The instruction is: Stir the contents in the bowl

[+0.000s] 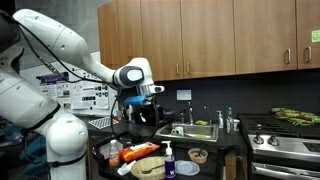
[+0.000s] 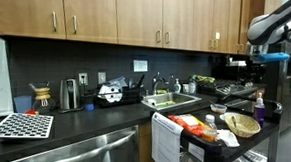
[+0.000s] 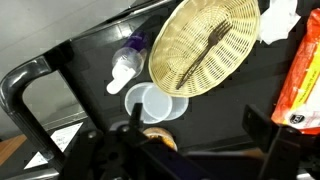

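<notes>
Exterior views, wrist view. Left to right:

- White arm (image 1: 60,50) reaches in from the left. The end effector (image 1: 146,108) hangs high over the left part of the dark surface (image 3: 230,110). Its jaws are dark against dark clutter, but the wrist view shows they are spread wide open. Nothing can be seen held.
- Orange bag (image 1: 125,155), then a wicker basket (image 1: 147,167), lying on the surface.
- Soap bottle (image 1: 168,160), upright, just beside the basket.
- Pale blue-grey dish (image 1: 187,168), near the bottle.
- The bowl (image 1: 192,155) is farthest right of the group and just behind the dish. The contents (image 1: 198,156) show as a brownish mass, details too small to make out.
- The bowl sits well below the end effector and off to its right, apart from it.
- In the wrist view, a brown sliver of the bowl shows at the lower edge, just beside the dish and partly hidden by the end effector's dark body.
</notes>
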Robot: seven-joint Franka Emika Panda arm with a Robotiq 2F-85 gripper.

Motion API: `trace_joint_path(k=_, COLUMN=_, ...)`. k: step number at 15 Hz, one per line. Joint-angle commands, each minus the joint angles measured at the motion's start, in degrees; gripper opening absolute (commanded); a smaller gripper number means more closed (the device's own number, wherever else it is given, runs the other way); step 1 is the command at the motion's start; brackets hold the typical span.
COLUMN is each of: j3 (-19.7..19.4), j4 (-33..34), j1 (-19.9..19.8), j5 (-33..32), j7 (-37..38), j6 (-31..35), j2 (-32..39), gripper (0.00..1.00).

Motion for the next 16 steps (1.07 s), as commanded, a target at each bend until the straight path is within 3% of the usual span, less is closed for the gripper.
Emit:
trace_joint_path(k=1, j3=-0.6, j4=3.8, j1=2.1, j5=1.1, j7=-2.4, j6=2.1, j2=6.2, gripper=1.0)
trace_joint_path(k=9, j3=0.0, j4=11.8, j1=4.2, j5=1.6, j7=-2.6, j6=9.9, j2=20.3, gripper=1.0)
trace_joint_path(k=16, j3=0.5, j4=23.7, j1=5.8, j5=5.5, j7=-2.1, j6=10.3, j2=32.4, gripper=1.0)
